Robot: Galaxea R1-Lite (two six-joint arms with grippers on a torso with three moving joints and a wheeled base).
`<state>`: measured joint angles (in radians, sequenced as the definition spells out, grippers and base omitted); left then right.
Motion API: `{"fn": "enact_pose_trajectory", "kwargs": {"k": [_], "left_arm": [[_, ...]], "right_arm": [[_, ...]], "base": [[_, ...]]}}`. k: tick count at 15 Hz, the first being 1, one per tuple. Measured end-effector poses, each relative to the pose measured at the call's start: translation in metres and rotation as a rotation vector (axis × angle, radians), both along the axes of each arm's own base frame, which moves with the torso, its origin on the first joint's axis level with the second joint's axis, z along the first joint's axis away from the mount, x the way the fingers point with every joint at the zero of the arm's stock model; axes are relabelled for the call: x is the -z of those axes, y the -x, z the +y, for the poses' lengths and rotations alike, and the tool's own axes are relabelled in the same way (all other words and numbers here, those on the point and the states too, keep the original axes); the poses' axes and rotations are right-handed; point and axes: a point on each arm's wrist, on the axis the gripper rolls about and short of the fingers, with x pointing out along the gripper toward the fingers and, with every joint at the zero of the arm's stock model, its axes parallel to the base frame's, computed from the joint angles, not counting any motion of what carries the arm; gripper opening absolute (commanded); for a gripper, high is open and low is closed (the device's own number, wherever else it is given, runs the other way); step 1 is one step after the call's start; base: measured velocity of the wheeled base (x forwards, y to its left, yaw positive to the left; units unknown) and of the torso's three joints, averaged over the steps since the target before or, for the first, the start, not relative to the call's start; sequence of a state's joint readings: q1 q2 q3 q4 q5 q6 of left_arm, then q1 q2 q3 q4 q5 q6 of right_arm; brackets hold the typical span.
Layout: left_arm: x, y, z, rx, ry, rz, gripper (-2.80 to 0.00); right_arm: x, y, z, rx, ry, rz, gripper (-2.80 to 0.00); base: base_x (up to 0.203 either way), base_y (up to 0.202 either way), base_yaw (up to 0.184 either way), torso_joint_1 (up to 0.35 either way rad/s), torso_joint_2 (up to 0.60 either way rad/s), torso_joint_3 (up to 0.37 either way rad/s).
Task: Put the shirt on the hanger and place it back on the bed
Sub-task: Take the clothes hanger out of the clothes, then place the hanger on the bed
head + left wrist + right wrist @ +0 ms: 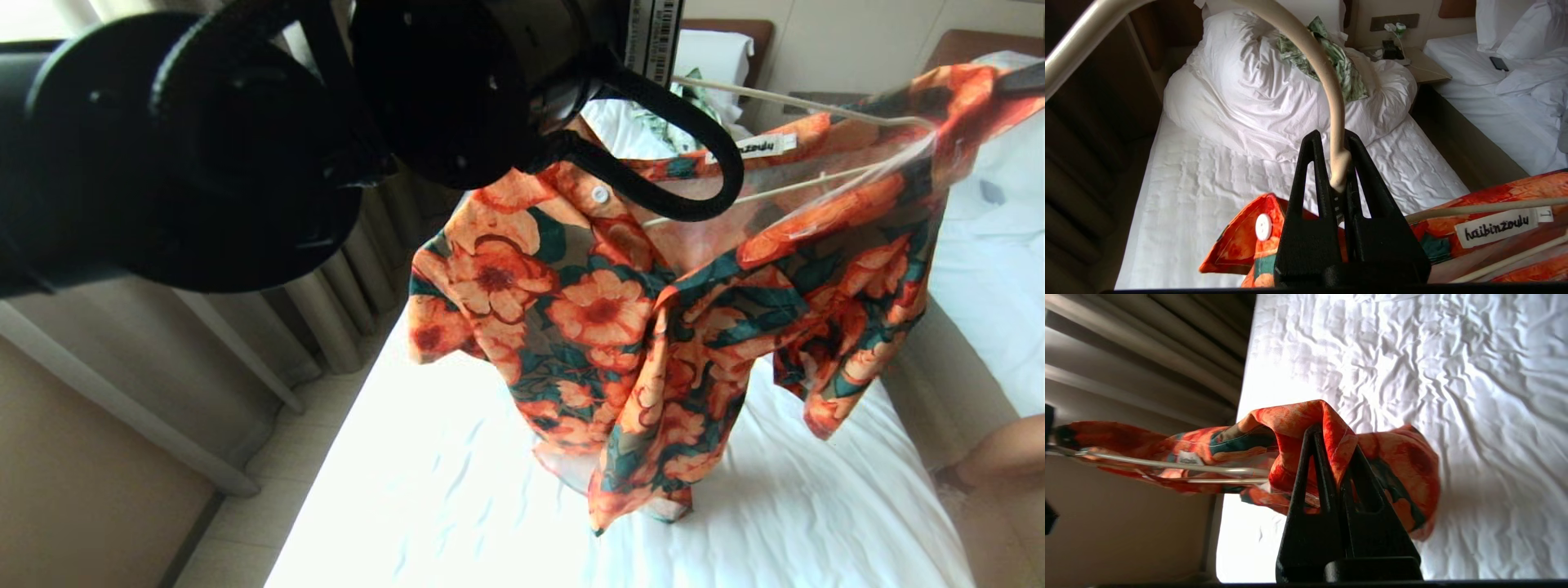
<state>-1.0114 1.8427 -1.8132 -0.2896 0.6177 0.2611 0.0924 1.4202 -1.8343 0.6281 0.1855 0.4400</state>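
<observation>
The orange-flowered shirt (620,327) hangs in the air above the bed (457,490), draped from the cream hanger (816,104). The hanger's wires run inside the collar by the label. My left gripper (1333,136) is shut on the hanger (1327,81) at the foot of its curved hook, with the shirt's collar and a white button (1263,227) just below. My right gripper (1333,435) is shut on a fold of the shirt (1404,465) near the hanger's far end (1167,465), over the wrinkled sheet (1453,375). The left arm (204,147) fills the upper left of the head view.
A bunched white duvet (1241,94) with a green-and-white leaf-print garment (1339,61) lies at the bed's head. A nightstand (1425,65) and a second bed (1494,102) stand to the right. Curtains (326,310) hang on the left. Part of a person (1004,449) shows at the right edge.
</observation>
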Motion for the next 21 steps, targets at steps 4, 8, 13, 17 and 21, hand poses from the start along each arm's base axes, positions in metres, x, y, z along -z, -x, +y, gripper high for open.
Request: {"fn": "enact_pose_trajectory", "kwargs": {"k": [4, 8, 13, 17, 21], "left_arm": [[-0.001, -0.001, 0.004, -0.011, 0.003, 0.001, -2.80], [0.001, -0.007, 0.005, -0.037, -0.003, 0.004, -2.80], [-0.003, -0.020, 0.004, -0.068, 0.018, -0.011, -2.80], [0.001, -0.029, 0.002, -0.084, 0.017, -0.009, -2.80], [0.012, -0.042, -0.005, -0.098, 0.021, -0.009, -2.80]], "right_arm": [[0.019, -0.008, -0.003, 0.017, 0.033, 0.069, -2.80], [0.037, -0.015, 0.000, -0.032, 0.025, 0.103, -2.80], [0.059, -0.012, 0.008, -0.115, 0.024, 0.175, 0.00], [0.066, -0.015, 0.014, -0.144, 0.029, 0.196, 0.00], [0.086, -0.022, 0.029, -0.188, 0.049, 0.214, -2.80]], "base": [[0.000, 0.000, 0.000, 0.000, 0.00, 0.000], [0.000, 0.000, 0.000, 0.000, 0.00, 0.000], [0.000, 0.000, 0.000, 0.000, 0.00, 0.000], [0.000, 0.000, 0.000, 0.000, 0.00, 0.000], [0.000, 0.000, 0.000, 0.000, 0.00, 0.000]]}}
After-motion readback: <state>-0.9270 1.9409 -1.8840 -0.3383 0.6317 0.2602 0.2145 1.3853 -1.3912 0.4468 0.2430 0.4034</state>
